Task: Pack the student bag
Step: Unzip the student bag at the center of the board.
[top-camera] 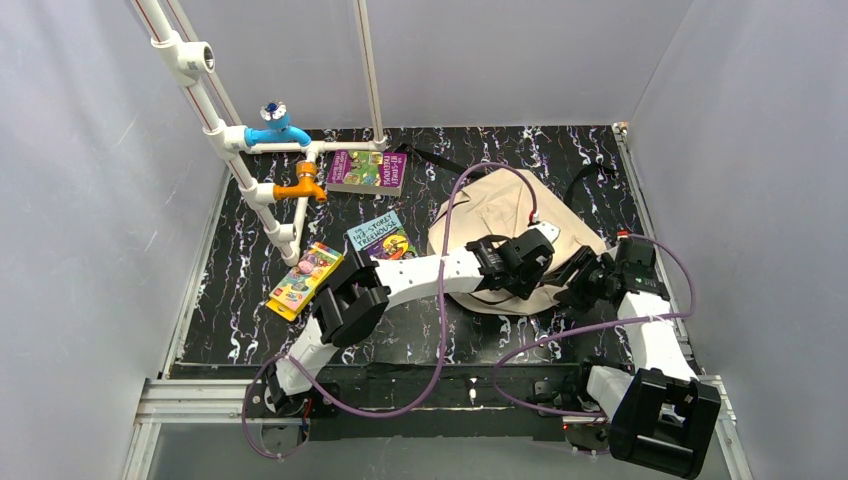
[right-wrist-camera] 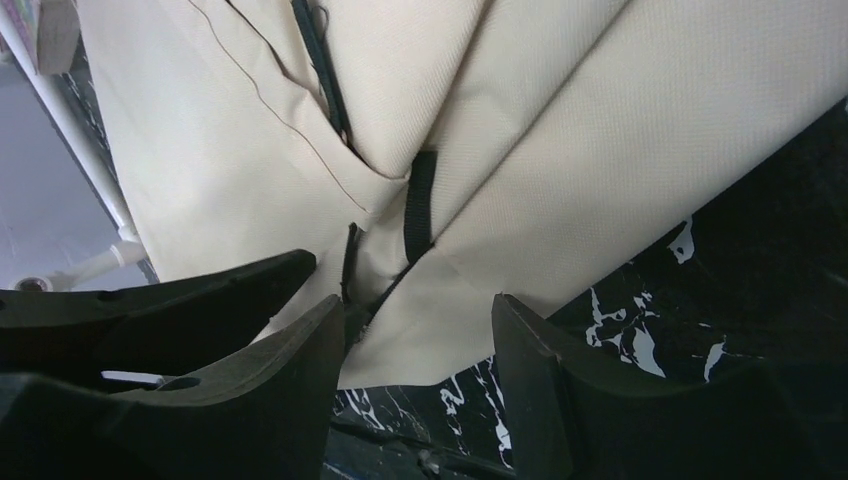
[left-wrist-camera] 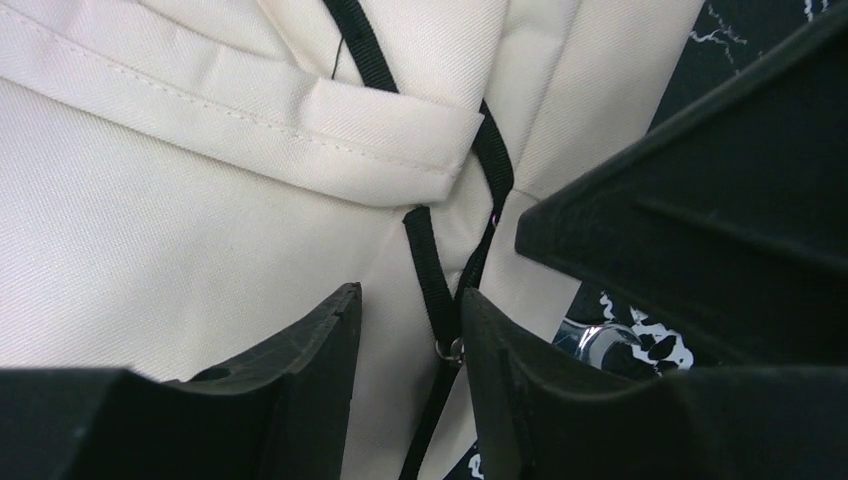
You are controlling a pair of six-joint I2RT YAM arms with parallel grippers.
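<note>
The beige student bag (top-camera: 495, 210) lies flat at the table's middle right. My left gripper (top-camera: 538, 262) is open just above its near part. In the left wrist view (left-wrist-camera: 410, 305) beige fabric (left-wrist-camera: 200, 220) fills the gap, and a black webbing pull (left-wrist-camera: 432, 270) with a small metal ring (left-wrist-camera: 452, 349) lies close against the right finger. My right gripper (top-camera: 583, 283) is open at the bag's near right edge. In the right wrist view (right-wrist-camera: 415, 310) the bag's corner (right-wrist-camera: 550, 130), with a black tab (right-wrist-camera: 421, 200) and a zipper (right-wrist-camera: 320, 70), lies between the fingers.
A purple book (top-camera: 367, 170), a Treehouse book (top-camera: 383, 237) and a colourful flat pack (top-camera: 305, 278) lie left of the bag. A white pipe frame (top-camera: 250, 165) with blue and orange taps stands at the back left. The two grippers are close together.
</note>
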